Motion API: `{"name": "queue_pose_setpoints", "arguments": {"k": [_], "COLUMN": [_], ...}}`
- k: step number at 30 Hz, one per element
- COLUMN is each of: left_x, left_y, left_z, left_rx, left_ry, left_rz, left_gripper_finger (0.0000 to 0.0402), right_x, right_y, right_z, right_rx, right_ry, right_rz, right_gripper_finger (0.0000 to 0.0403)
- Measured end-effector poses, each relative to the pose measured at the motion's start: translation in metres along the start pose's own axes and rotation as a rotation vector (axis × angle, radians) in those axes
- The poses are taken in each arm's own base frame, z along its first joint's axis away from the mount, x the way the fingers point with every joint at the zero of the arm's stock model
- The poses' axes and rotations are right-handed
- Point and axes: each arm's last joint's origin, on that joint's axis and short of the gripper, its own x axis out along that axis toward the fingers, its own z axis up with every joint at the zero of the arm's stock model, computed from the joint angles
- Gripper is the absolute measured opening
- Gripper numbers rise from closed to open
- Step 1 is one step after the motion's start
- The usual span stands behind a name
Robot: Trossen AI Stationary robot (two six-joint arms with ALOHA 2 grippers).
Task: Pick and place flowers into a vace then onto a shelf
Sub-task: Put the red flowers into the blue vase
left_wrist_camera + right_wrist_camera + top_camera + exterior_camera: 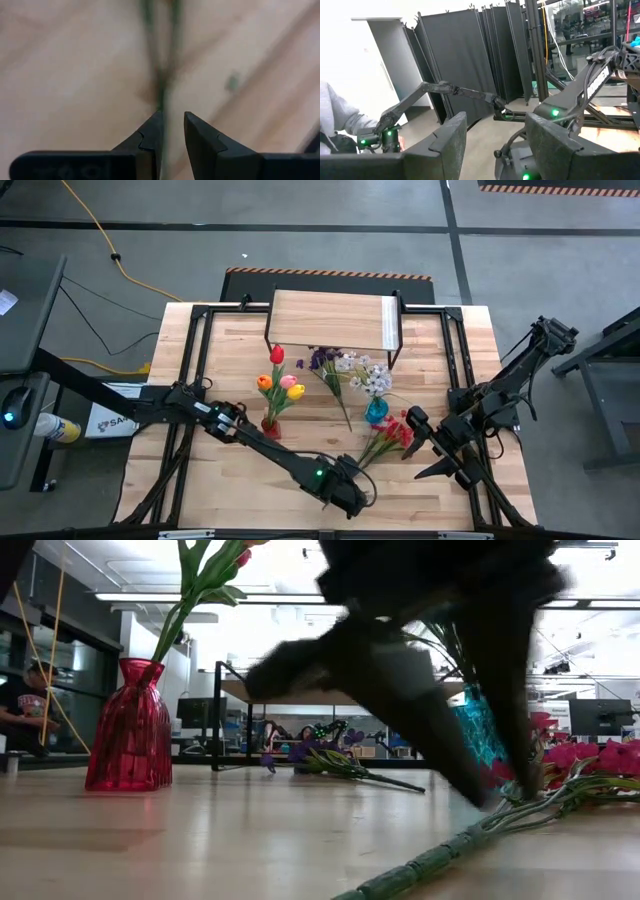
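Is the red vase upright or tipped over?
Upright: the red vase stands on its base on the table, tulips rising from its mouth.

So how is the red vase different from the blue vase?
The red vase stands nearer the table's left side; the blue vase stands more to the right. The red vase holds tulips in red, orange, yellow and pink, while the blue vase holds a white blossom spray. In the low view the red vase shows whole, but the blue vase is partly hidden behind a dark arm. Both stand upright on the table, each with flowers inside.
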Motion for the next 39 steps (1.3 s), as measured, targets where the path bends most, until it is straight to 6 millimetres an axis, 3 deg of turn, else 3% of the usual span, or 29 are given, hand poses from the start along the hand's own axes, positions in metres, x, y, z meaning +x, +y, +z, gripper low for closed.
{"name": "queue_pose_setpoints", "arguments": {"k": [9, 16, 27, 39], "left_x": [0.017, 0.019, -0.013, -0.014], "left_y": [0.002, 0.002, -0.007, 0.006], "left_z": [-0.008, -0.008, 0.004, 0.001], "left_rx": [0.012, 0.005, -0.001, -0.01], "left_ry": [0.064, 0.065, 0.058, 0.07], "left_rz": [-0.001, 0.003, -0.017, 0.127], "left_gripper_finger": [0.011, 0.011, 0.011, 0.011], "right_x": [0.0, 0.0, 0.0, 0.001], "right_y": [-0.001, -0.002, -0.004, -0.011], "right_z": [0.0, 0.0, -0.001, 0.001], "right_rx": [-0.001, -0.001, -0.004, -0.003], "right_ry": [-0.003, -0.006, -0.014, -0.022], "right_rz": [-0.042, -0.055, -0.121, -0.151], "right_gripper_finger": [0.0193, 0.0193, 0.0193, 0.0193]}}
